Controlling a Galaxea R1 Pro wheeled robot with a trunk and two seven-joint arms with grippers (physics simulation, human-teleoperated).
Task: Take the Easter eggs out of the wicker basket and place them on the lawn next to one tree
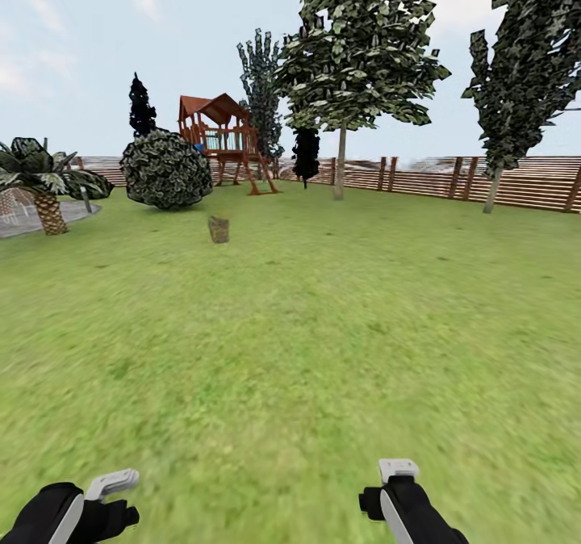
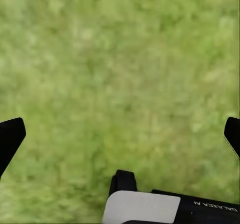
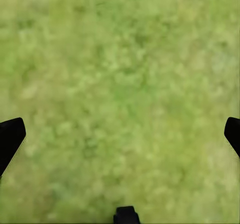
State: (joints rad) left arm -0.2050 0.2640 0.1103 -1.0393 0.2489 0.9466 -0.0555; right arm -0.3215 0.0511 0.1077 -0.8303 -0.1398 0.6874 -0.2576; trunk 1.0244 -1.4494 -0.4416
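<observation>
I stand on the lawn [image 1: 323, 350], a wide stretch of mottled green grass that runs out to a brown slatted fence [image 1: 516, 179]. The wicker basket [image 1: 219, 229] sits upright on the grass well ahead of me, a little to my left, small and brown-grey at this range; I cannot tell what lies inside it. Behind it is a round dark bush [image 1: 166, 169], and further back a wooden playhouse [image 1: 222, 136] with a reddish roof. A tree [image 1: 342, 84] with a pale straight trunk and blocky green leaves rises near the fence, ahead and right of the basket. Another tree [image 1: 516, 76] stands further to my right, against the fence. A palm [image 1: 44, 181] grows at the far left.

My left pincer [image 2: 120, 134] hangs low over bare grass, its two dark fingertips [image 2: 10, 136] far apart at the edges of the left wrist view, so it is spread wide and holds nothing. My right pincer [image 3: 120, 134] is the same: its fingertips [image 3: 10, 136] stand wide apart over grass, nothing between them. In the head view both arms sit at the bottom edge, the left [image 1: 73, 512] and the right [image 1: 403, 504].
</observation>
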